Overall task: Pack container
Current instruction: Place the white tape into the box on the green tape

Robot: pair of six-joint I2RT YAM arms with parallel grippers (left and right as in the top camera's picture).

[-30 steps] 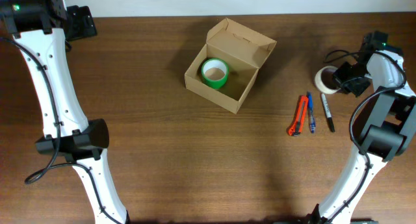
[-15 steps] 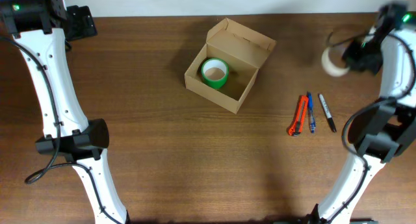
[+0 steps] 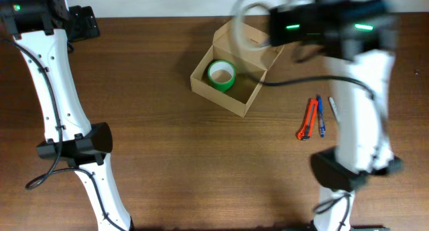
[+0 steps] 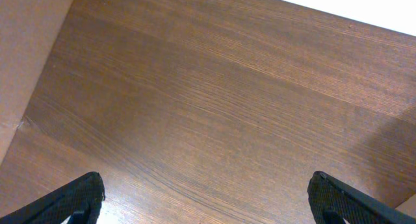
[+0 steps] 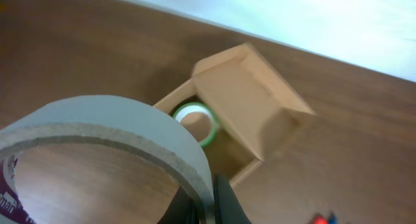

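Now swung over from the far right, with right gripper (image 5: 209, 201) clenched on the pale roll (image 5: 97, 120), nearly above the box (image 3: 216, 97) mid-table, green roll (image 3: 221, 75) already inside. Means lowering and dropping next. Leaves left gripper (image 4: 205, 188) spread, empty.

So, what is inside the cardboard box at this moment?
One green tape roll lies flat in the box, toward its left corner. The floor beside it looks bare. The back corner is partly covered by the blurred right arm, so that part stays unknown.
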